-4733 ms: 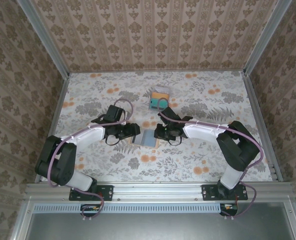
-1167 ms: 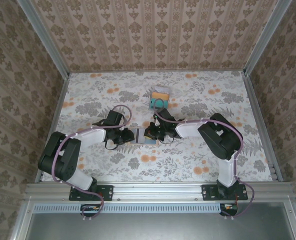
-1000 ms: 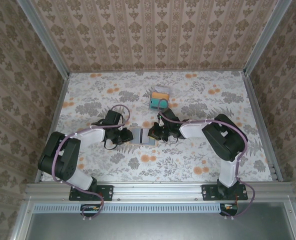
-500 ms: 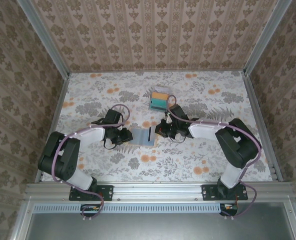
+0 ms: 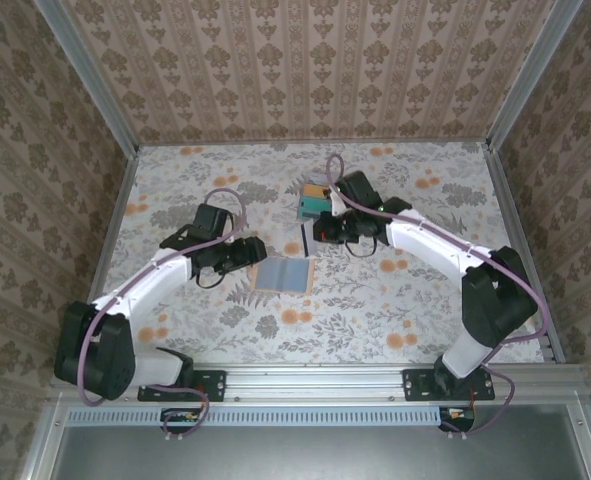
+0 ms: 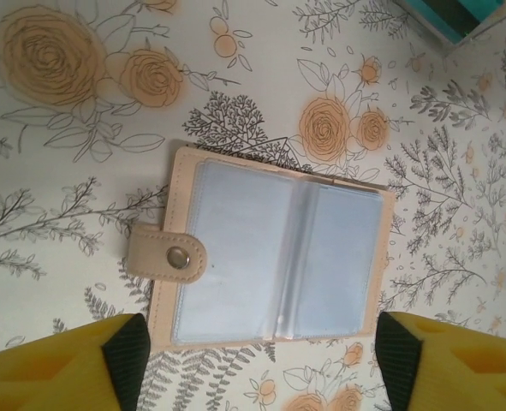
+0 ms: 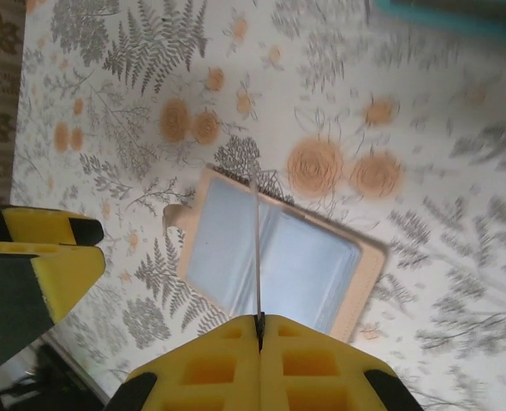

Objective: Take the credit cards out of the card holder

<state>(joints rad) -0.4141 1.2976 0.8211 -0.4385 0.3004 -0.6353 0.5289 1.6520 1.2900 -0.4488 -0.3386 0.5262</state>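
Note:
The card holder [image 5: 283,275] lies open and flat on the floral table, grey-blue panels up [image 6: 274,257], snap tab at its left. Above its near edge my left gripper [image 6: 261,368] stands open, both pads clear of the holder; from above it is just left of the holder [image 5: 249,252]. My right gripper [image 7: 259,324] is shut on a thin pale credit card [image 7: 257,248], seen edge-on above the holder [image 7: 321,265]. From above, this gripper [image 5: 316,237] holds the card [image 5: 304,243] behind the holder. A teal card [image 5: 313,204] and an orange card [image 5: 322,190] lie further back.
The table [image 5: 405,300] is fenced by patterned walls and metal rails at the back and both sides. The teal card's edge [image 6: 445,19] lies near the holder's far right corner. My left gripper's yellow finger [image 7: 38,257] is at the left in the right wrist view.
My left gripper opened, let go of the holder and drew back to the left. My right gripper lifted the card out of the holder and carried it toward the back, near the other cards.

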